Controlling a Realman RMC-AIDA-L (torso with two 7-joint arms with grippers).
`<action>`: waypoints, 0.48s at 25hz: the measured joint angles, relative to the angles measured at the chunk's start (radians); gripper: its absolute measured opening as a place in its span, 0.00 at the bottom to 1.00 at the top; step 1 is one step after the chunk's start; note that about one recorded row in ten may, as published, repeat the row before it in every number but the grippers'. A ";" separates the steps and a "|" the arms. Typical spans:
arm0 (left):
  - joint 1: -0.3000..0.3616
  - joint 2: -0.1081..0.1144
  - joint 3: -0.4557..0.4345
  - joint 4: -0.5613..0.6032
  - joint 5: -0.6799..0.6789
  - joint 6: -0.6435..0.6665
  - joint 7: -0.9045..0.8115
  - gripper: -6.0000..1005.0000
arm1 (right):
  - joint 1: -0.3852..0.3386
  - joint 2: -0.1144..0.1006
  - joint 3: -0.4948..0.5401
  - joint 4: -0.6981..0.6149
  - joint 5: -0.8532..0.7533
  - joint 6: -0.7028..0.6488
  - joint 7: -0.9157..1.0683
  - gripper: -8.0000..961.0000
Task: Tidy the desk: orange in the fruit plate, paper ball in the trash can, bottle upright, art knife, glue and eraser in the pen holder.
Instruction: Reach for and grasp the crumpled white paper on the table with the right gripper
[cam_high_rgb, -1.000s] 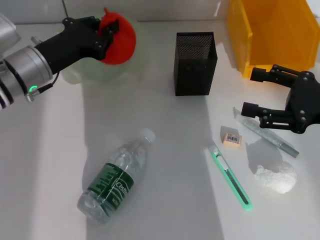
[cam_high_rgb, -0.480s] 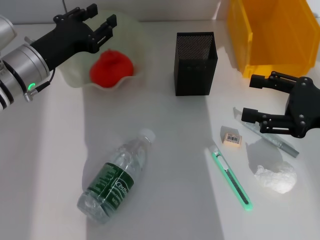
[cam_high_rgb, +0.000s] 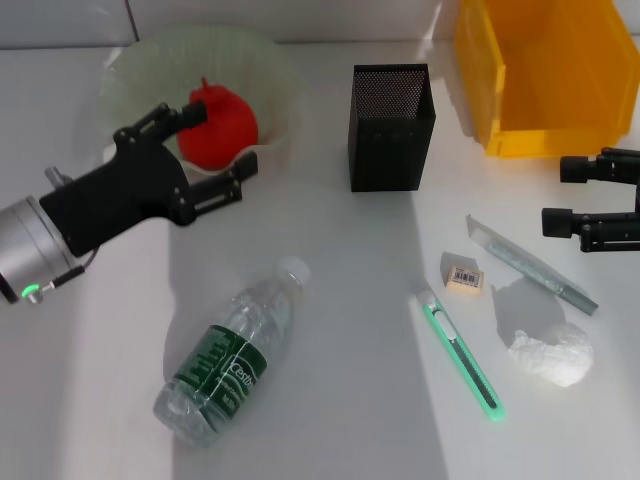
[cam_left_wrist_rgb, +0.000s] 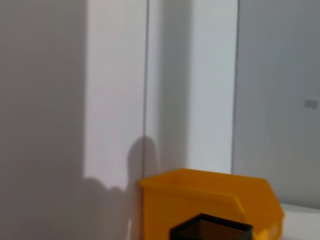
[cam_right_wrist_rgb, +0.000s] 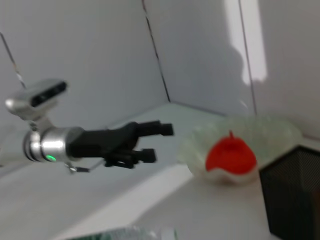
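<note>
White desk (cam_high_rgb: 340, 330) under plain grey walls, left hand (cam_high_rgb: 210, 150) empty, spread – right hand (cam_high_rgb: 572, 195) likewise.

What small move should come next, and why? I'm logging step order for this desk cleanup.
Probably lower the left end effector to the bottle. The orange already sits in the fruit plate, this end effector is open and empty, and the bottle lies on its side just in front of it. The right end effector hovers, open, near the yellow bin.
</note>
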 joint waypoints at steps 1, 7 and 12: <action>0.014 0.001 0.029 0.012 0.004 0.009 0.000 0.80 | 0.007 0.000 -0.005 -0.046 -0.052 0.000 0.068 0.87; 0.055 0.002 0.092 0.044 0.056 0.024 -0.010 0.87 | 0.077 -0.001 -0.182 -0.322 -0.447 -0.038 0.537 0.87; 0.055 -0.002 0.096 0.036 0.078 0.018 -0.010 0.87 | 0.101 0.003 -0.370 -0.385 -0.553 -0.095 0.661 0.87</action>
